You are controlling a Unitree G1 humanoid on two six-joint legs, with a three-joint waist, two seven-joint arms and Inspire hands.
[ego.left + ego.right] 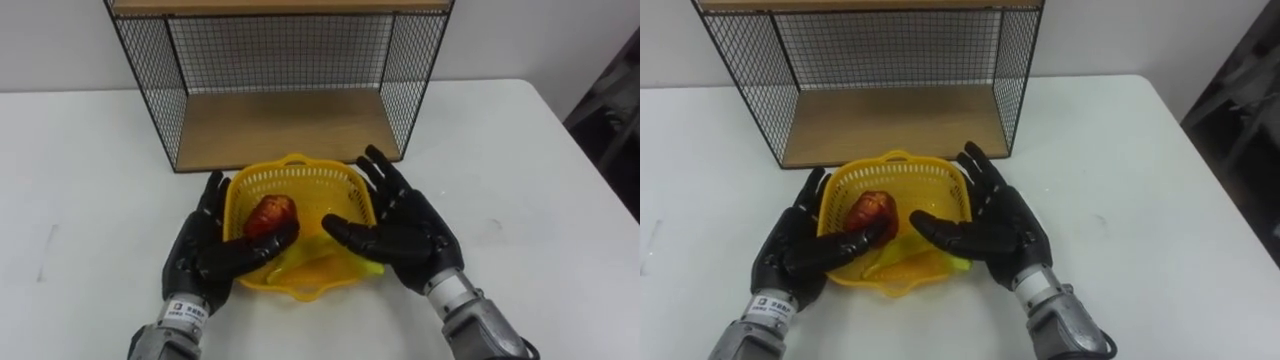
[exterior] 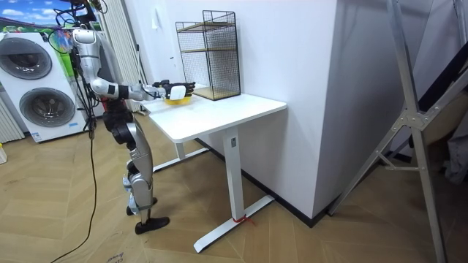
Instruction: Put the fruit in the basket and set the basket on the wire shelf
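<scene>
A white table (image 1: 90,180) is seen in a room with a wood floor (image 2: 73,219) and two washing machines (image 2: 33,80). A wire shelf (image 1: 280,130) is set at the table's back. Just in front of it, a yellow basket (image 1: 300,185) is pressed between the left hand (image 1: 205,255) and the right hand (image 1: 415,230). Both hands are spread flat with straight fingers. A red fruit (image 1: 272,213) and a yellow fruit (image 1: 310,262) are kept inside the basket.
</scene>
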